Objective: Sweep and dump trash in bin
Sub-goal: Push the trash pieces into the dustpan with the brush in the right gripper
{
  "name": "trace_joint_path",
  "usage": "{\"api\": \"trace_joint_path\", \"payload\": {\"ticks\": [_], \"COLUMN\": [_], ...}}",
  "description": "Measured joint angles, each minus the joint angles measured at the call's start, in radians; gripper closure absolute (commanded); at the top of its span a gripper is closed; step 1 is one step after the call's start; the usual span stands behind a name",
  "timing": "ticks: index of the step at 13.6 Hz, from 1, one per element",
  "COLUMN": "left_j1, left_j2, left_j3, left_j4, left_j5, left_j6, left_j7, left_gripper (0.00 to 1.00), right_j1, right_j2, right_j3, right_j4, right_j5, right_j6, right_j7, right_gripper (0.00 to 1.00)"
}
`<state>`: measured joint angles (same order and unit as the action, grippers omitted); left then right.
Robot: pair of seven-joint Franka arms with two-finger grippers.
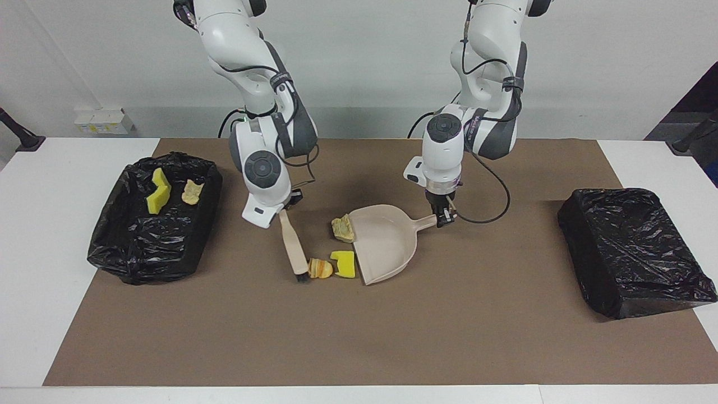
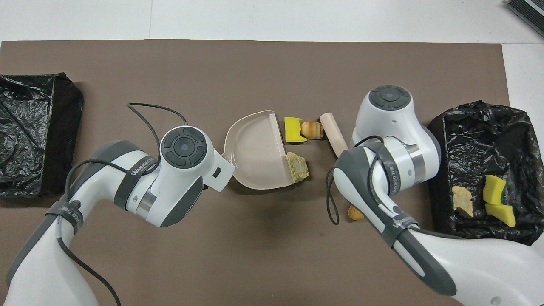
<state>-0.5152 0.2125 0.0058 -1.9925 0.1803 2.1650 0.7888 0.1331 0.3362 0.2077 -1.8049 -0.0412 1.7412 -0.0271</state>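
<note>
My left gripper (image 1: 445,216) is shut on the handle of a beige dustpan (image 1: 387,242) that rests on the brown mat. The right gripper (image 1: 284,207) is shut on a beige brush (image 1: 294,247), which slants down so its dark bristles touch an orange striped lump of trash (image 1: 320,269). A yellow sponge piece (image 1: 344,264) lies between that lump and the pan's lip. At the lip's end nearer the robots sits a tan lump (image 2: 296,166). Another orange lump (image 2: 355,213) peeks out from under the right arm. In the overhead view both hands hide their fingers.
An open black-lined bin (image 1: 112,241) at the right arm's end of the table holds two yellow sponge pieces (image 1: 158,191) and a tan lump (image 1: 192,192). A second black-bagged bin (image 1: 634,249) stands at the left arm's end. The left arm's cable loops beside the dustpan handle.
</note>
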Motion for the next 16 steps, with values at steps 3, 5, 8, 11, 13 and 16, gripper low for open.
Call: {"api": "trace_joint_path", "payload": {"ticks": [3,5,8,11,13,16], "left_j1": [0.000,0.000,0.000,0.001,0.002,0.003], "left_j2": [0.000,-0.001,-0.001,-0.002,-0.002,-0.003], "left_j3": [0.000,0.000,0.001,0.002,0.003,0.008], "left_j4": [-0.002,-0.002,-0.002,-0.004,-0.009,-0.028], "left_j5": [0.000,0.000,0.000,0.000,0.000,0.000], "left_j6": [-0.001,-0.001,0.000,0.001,0.010,0.037], "left_j7": [-0.010,-0.011,-0.012,-0.011,-0.010,-0.007], "left_gripper": [1.00,1.00,1.00,1.00,1.00,1.00], "right_j1": [0.048,0.090,0.148,0.144,0.137,0.136], "right_j2": [0.001,0.010,0.020,0.021,0.021,0.028], "right_j3": [0.001,0.002,0.002,-0.003,-0.004,-0.003], "right_j4": [0.003,0.003,0.004,0.013,0.028,0.054], "right_j5": [0.069,0.123,0.151,0.235,0.303,0.372], "right_j6": [0.030,0.073,0.092,0.092,0.088,0.078], "right_j7": [0.045,0.099,0.171,0.174,0.174,0.174], "right_gripper": [1.00,1.00,1.00,1.00,1.00,1.00]}}
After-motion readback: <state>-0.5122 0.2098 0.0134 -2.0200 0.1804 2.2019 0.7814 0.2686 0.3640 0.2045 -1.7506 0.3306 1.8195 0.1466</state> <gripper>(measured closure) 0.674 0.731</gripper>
